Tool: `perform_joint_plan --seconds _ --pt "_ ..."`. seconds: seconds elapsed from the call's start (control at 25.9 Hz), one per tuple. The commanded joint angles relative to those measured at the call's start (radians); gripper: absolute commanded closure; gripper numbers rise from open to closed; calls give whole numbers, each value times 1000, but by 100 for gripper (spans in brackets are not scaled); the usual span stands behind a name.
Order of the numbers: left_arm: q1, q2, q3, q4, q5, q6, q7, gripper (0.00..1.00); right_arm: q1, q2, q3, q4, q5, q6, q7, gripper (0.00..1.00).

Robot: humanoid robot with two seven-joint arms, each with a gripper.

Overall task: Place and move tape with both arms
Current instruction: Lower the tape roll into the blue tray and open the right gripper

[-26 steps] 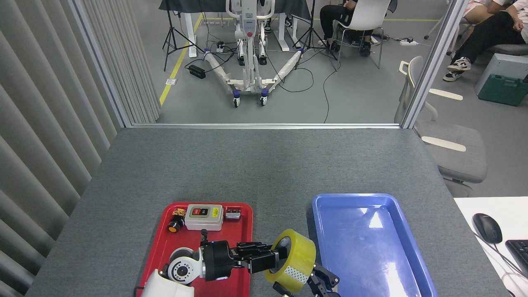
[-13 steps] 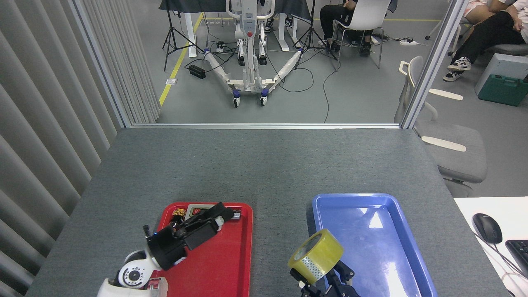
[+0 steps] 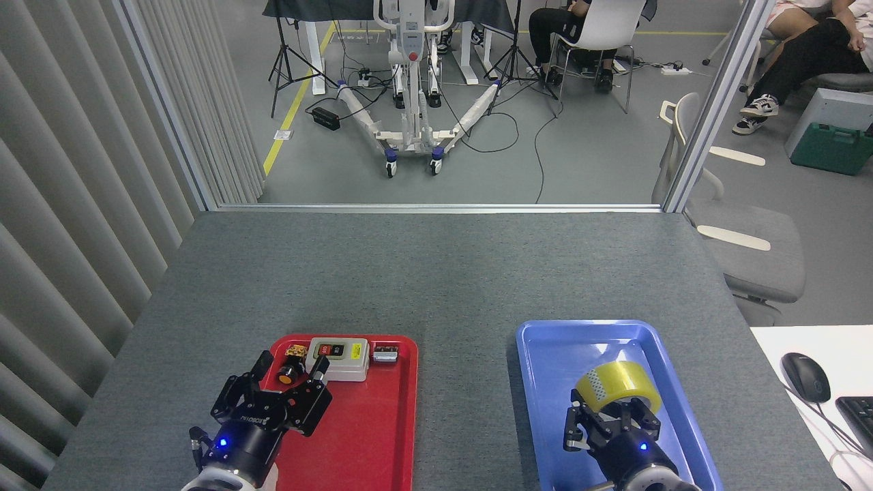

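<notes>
Spread wide and empty, the left gripper's jaws hang over the far-left corner of the red tray, while the right gripper's jaws clamp the tape above the blue tray. Both trays sit on the grey table. A switch box and small parts line the red tray's far edge.

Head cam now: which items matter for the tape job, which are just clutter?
Job:
tape
right end effector, gripping the tape
left end effector, open
blue tray

Clutter:
red tray
switch box
mouse
keyboard
</notes>
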Motion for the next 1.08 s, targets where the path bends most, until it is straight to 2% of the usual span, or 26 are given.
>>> perform_joint_plan --seconds 0.0,0.19,0.23,0.27,0.35,0.39,0.43,0.5,0.7,0.85,0.97,1.04 --pt "12 2 11 -41 -2 83 4 1 -53 -2 1 0 -35 145 223 100" --pt "12 -1 8 -4 -1 81 33 1 -94 -15 -1 -2 -47 191 390 100" --pt "12 -2 3 -1 -4 80 46 1 -102 -30 -2 -2 -47 191 412 95" --pt "12 -2 -3 0 -4 80 56 1 -106 -38 -2 -2 -47 191 421 87" --pt "11 -4 -6 -3 -4 80 61 0 -111 -38 -4 1 -47 191 421 59" --pt "11 -4 -5 -4 -4 78 65 0 -114 -38 -7 3 -45 193 420 50" --pt "11 -4 -5 -4 -4 78 69 0 -117 -38 -8 6 -45 193 415 36" --pt "11 -4 -5 -9 -4 78 85 0 -120 -38 -8 8 -39 194 409 1" --pt "12 -10 -2 -21 -8 81 219 1 -116 -36 -22 8 -44 190 407 0" --pt "18 -12 0 -3 -7 78 216 0 -108 -36 -25 1 -42 174 363 0" --pt "18 -12 0 3 -7 78 208 0 -79 -36 -51 0 -39 131 148 0" --pt "18 -12 3 5 -5 77 207 0 -47 -38 -79 1 -35 64 -42 0"
